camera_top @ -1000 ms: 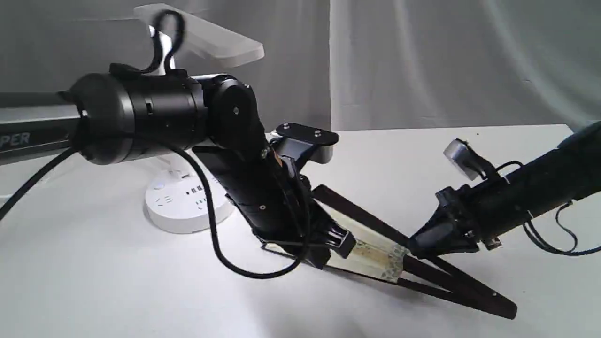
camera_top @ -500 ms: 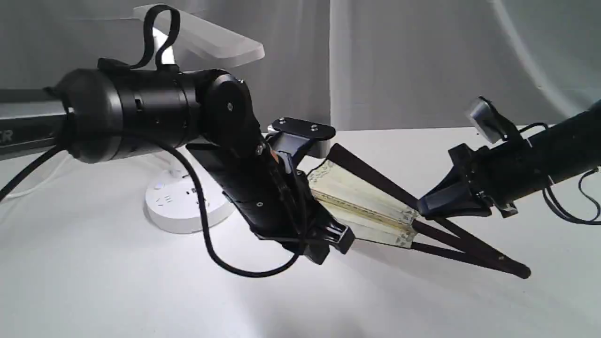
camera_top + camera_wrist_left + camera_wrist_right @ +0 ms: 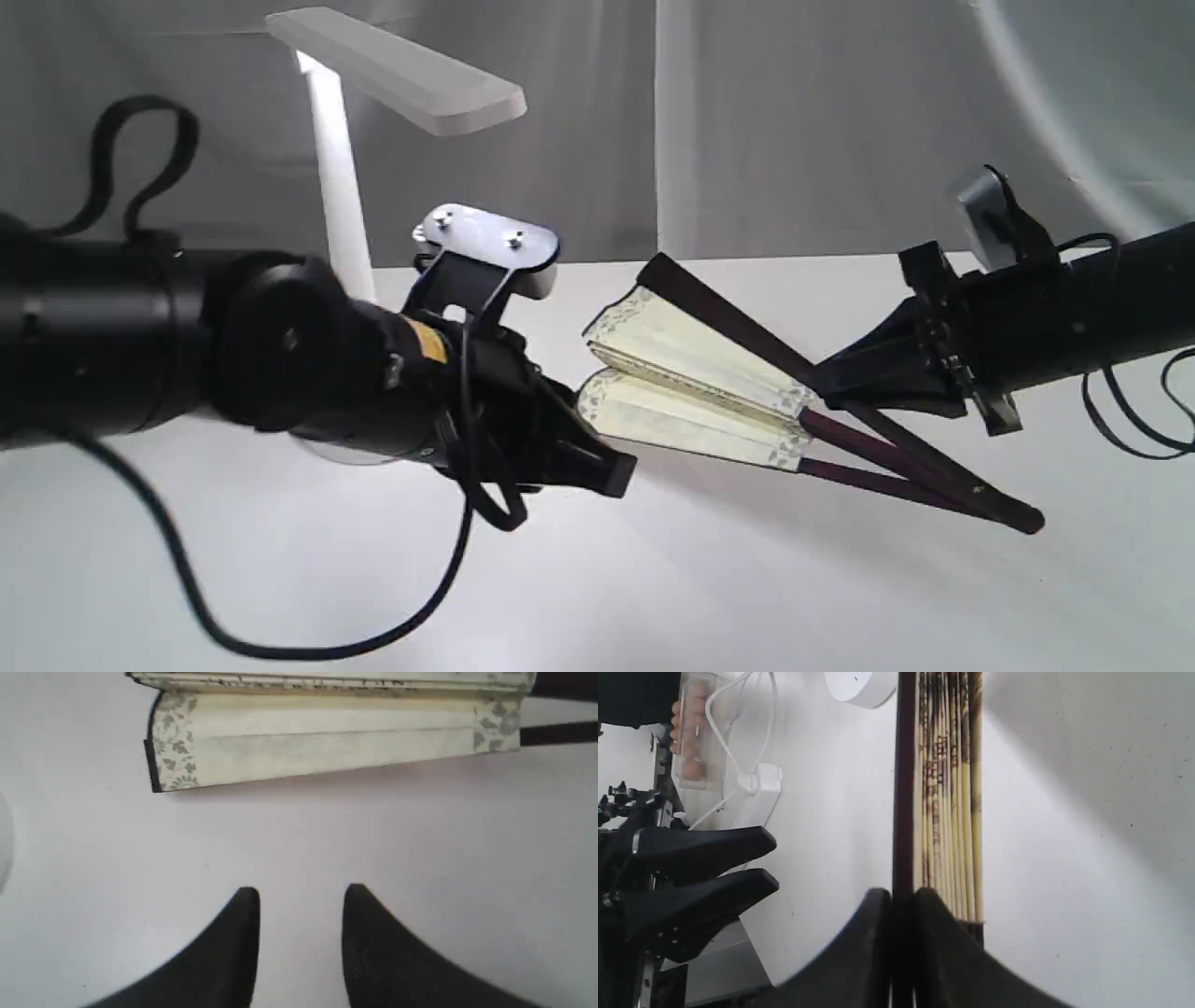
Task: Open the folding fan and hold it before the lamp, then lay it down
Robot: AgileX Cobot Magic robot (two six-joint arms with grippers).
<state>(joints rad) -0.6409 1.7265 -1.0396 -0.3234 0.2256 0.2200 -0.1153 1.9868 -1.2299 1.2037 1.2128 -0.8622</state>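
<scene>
Exterior view: the folding fan (image 3: 691,392) is only part open, two thick pleat bundles split in a narrow V. Its pivot end is up off the table (image 3: 747,597) and the paper end is tilted up toward the lamp (image 3: 401,70). The right gripper (image 3: 831,378) is clamped on the upper outer stick (image 3: 719,313) where the paper meets the ribs, prob. because a hold near the ribs gives leverage to swing that stick away from the rest. The left gripper (image 3: 597,467) sits low, just beside the lower bundle's tip w/o touching it (looks lined up to pin or pull that side).

Left wrist view: the left gripper (image 3: 301,891) has its fingers apart w/ bare table between them and nothing in them. The fan (image 3: 327,742) lies across ahead, its grey-patterned end clear of the tips. Judgement: it must reach fwd before it can take the lower stick.

Right wrist view: the right gripper (image 3: 901,893) is pinched tight on the dark outer stick (image 3: 903,788), w/ the pleats stacked edge-on beside it. The lamp's round base (image 3: 859,686) shows beyond. So the opening step is barely begun, and the fan isn't yet before the lamp.
</scene>
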